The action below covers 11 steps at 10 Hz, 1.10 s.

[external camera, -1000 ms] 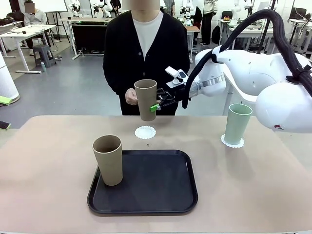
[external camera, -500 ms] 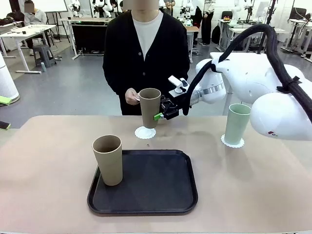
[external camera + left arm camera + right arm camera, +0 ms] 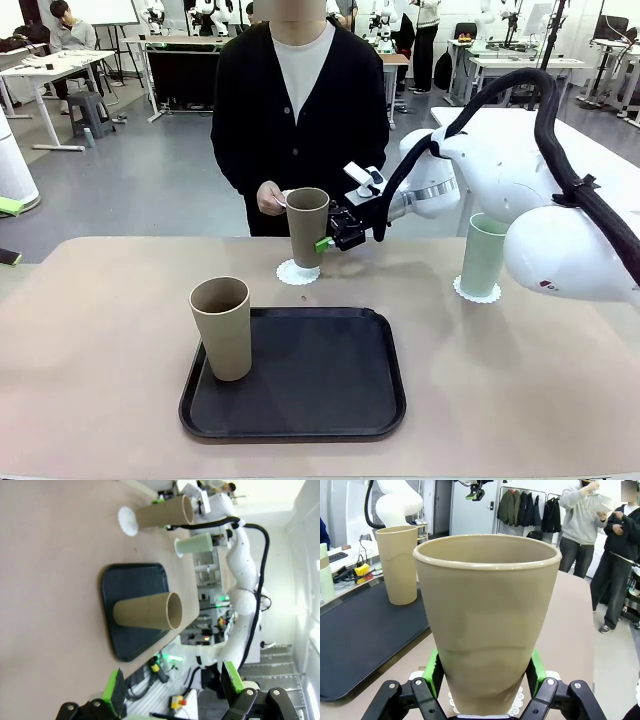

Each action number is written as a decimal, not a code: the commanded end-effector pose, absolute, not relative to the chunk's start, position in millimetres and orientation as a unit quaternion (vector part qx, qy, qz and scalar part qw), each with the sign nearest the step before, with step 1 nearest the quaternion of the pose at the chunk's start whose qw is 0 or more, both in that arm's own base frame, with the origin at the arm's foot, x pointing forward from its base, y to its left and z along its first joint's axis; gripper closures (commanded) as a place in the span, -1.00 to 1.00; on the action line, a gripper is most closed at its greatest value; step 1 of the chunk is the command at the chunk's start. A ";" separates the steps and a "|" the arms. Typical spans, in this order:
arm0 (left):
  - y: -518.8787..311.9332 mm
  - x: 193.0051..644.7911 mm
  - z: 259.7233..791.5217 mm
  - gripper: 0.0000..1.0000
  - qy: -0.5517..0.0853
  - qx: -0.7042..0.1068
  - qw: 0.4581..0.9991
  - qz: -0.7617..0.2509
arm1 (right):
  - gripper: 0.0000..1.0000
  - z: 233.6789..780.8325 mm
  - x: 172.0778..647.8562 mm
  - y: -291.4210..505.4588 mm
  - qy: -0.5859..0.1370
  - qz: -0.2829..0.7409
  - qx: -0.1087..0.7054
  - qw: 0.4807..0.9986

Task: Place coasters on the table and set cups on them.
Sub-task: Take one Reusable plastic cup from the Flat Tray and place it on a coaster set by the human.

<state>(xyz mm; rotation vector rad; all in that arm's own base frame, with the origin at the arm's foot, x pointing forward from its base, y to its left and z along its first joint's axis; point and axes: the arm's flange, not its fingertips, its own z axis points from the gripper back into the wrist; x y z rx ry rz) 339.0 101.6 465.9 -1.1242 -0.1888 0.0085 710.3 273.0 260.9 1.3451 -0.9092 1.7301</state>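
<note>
My right gripper (image 3: 325, 243) is shut on a tan cup (image 3: 305, 225), which stands upright with its base at a white lacy coaster (image 3: 298, 272) on the table (image 3: 100, 330); whether the base touches it I cannot tell. In the right wrist view the green pads (image 3: 434, 672) clamp the lower part of that cup (image 3: 487, 620), and the coaster's edge (image 3: 517, 702) peeks out below. A mint green cup (image 3: 486, 253) rests on another coaster (image 3: 477, 291) at the right. A second tan cup (image 3: 222, 327) stands on the black tray (image 3: 320, 380). My left gripper (image 3: 173, 687) is open and holds nothing.
A person in a black cardigan stands at the far edge, one hand (image 3: 268, 198) close behind the held cup's rim. The right arm's white body (image 3: 560, 240) hangs over the table's right side. The tray's right half is bare.
The right gripper has brought the tan cup down from mid-air and slightly toward me, onto the coaster spot. The other cups and the tray have not moved.
</note>
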 end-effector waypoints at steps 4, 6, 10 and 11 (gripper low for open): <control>102.3 338.4 467.3 -1.00 -0.093 -0.537 0.839 0.001 | -0.62 254.3 722.0 293.6 -0.332 0.664 0.539 0.399; 102.3 338.4 467.3 -1.00 -0.093 -0.537 0.839 0.001 | -0.62 250.7 722.5 296.3 -0.328 0.661 0.540 0.405; 102.3 338.4 467.3 -1.00 -0.093 -0.537 0.839 0.001 | -0.62 247.4 723.8 295.3 -0.327 0.661 0.535 0.412; 102.3 338.4 467.3 -1.00 -0.093 -0.537 0.839 0.001 | -0.62 246.3 724.0 295.1 -0.327 0.661 0.533 0.415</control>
